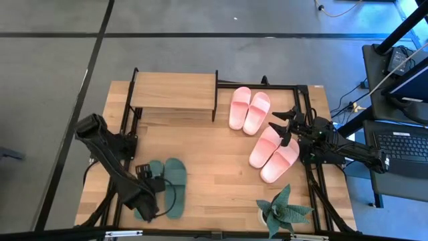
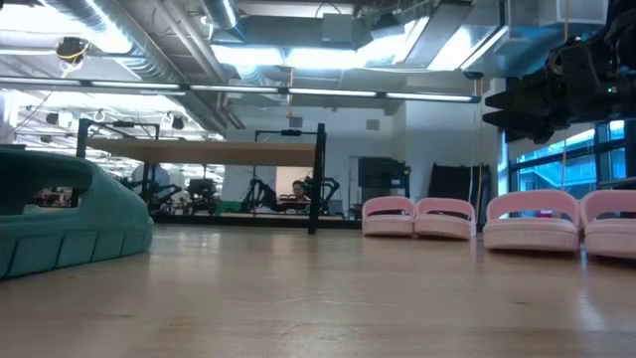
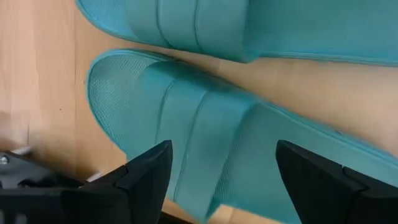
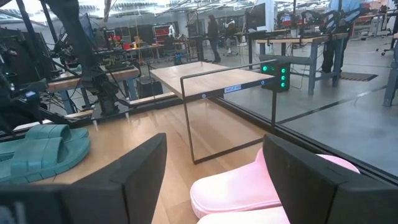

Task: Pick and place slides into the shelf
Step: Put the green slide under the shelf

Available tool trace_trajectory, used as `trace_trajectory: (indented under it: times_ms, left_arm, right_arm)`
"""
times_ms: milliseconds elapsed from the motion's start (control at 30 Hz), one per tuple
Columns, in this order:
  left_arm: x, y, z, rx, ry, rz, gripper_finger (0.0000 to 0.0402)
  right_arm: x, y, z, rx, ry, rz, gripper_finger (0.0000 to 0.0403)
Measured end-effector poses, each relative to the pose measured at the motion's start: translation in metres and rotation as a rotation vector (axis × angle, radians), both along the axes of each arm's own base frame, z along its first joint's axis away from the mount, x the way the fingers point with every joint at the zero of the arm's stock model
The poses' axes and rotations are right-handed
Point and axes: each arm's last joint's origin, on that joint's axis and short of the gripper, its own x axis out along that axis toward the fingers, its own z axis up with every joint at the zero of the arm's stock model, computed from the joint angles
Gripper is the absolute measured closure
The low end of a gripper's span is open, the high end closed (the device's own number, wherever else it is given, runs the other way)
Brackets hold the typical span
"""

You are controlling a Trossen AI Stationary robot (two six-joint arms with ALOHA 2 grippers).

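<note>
The dark green slides [image 1: 167, 187] lie side by side on the table's near left. My left gripper [image 1: 155, 179] hovers over them, open. In the left wrist view its fingers [image 3: 146, 177] straddle the strap of one green slide [image 3: 205, 137] without visible touch. One light pink pair [image 1: 249, 110] rests sole-down right of the shelf [image 1: 174, 90]. A second pink pair [image 1: 274, 152] lies slanted nearer the right edge. My right gripper [image 1: 281, 127] is open above that pair's far end; a pink slide [image 4: 249, 186] shows between its fingers. The shelf [image 4: 211, 78] stands on thin black legs.
A green potted plant [image 1: 284, 211] stands at the table's near right edge. A black metal frame [image 1: 304, 100] runs along the table's far and right sides. Bare wood lies between the green slides and the slanted pink pair. People stand in the room beyond.
</note>
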Motion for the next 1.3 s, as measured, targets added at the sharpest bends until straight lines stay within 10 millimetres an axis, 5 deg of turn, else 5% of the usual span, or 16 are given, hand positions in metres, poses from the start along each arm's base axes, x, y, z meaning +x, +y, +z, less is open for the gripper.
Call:
trace_trajectory:
  times_ms: [333, 1033, 1300]
  left_arm:
    - [0.004, -0.003, -0.023, 0.094, 0.072, 0.021, 0.0124]
    - [0.006, 0.001, -0.023, 0.12, 0.077, 0.006, 0.0126]
    - [0.016, 0.021, -0.02, 0.187, 0.137, 0.092, 0.0178]
  right_arm:
    - [0.0, 0.0, 0.0, -0.002, 0.001, 0.0, 0.0135]
    - [0.0, 0.0, 0.0, 0.001, 0.0, 0.0, 0.0135]
    - [0.0, 0.0, 0.0, 0.005, -0.001, 0.0, 0.0135]
